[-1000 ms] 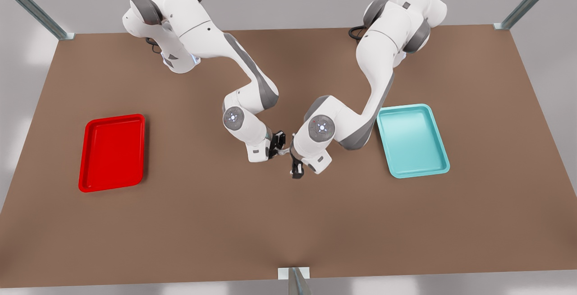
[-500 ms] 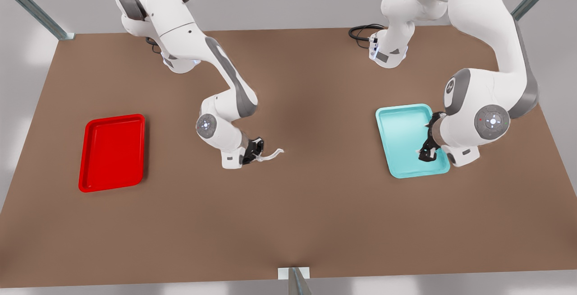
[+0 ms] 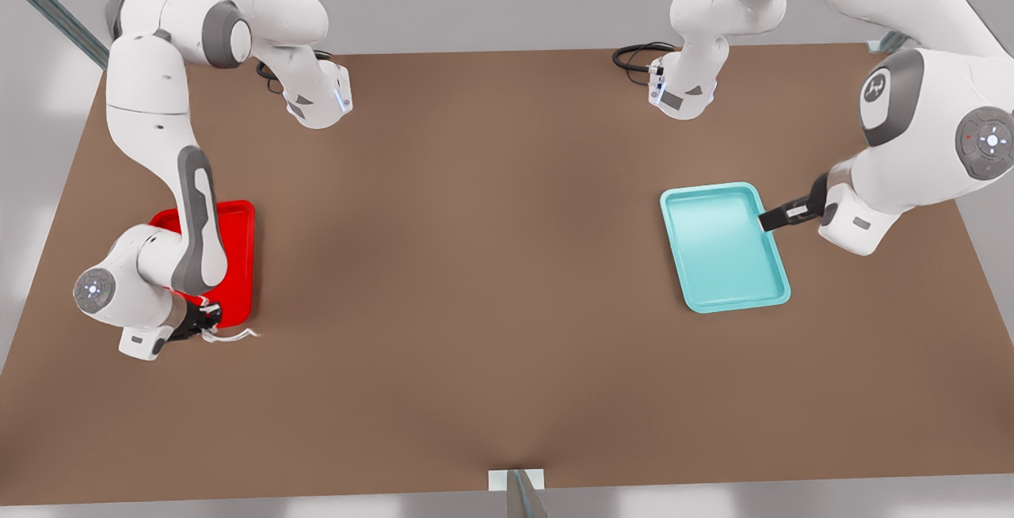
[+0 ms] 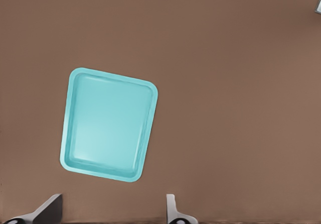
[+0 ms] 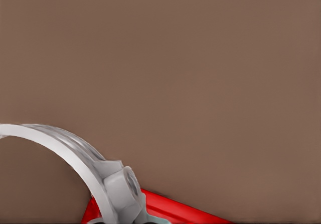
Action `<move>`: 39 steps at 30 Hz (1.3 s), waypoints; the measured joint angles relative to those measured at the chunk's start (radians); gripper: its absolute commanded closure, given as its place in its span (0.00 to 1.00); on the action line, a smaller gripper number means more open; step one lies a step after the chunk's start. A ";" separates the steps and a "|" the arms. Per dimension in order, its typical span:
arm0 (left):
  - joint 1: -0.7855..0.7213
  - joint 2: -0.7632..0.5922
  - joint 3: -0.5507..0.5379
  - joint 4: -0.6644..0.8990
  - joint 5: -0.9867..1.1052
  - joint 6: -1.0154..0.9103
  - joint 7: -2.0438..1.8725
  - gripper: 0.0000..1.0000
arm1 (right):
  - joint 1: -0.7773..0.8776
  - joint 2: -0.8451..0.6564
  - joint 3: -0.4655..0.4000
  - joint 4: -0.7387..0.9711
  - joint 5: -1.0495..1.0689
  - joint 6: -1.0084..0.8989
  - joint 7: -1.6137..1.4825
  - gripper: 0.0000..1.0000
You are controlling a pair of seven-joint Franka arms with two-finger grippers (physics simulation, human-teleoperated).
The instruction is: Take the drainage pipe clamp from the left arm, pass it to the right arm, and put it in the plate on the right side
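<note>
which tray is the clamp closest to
The red tray: the clamp, held in the right hand, hangs just off its near corner; the teal tray lies far across.

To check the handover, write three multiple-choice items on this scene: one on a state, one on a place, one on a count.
1. The left gripper is:
A. open and empty
B. shut on the clamp
C. shut on a tray's rim

2. The clamp is:
A. in the left gripper
B. in the right gripper, by the red tray
C. lying at mid-table

3. How many trays are there?
A. one
B. two
C. three

Answers:
1 A, its fingers stand apart with nothing between them in the left wrist view.
2 B, the right gripper is shut on it.
3 B, the red tray and the teal tray.
</note>
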 measured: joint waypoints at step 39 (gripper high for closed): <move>0.021 0.045 -0.032 0.009 -0.091 -0.097 0.638 0.00 | 0.158 -0.357 -0.061 0.305 -0.054 -0.779 0.041 0.00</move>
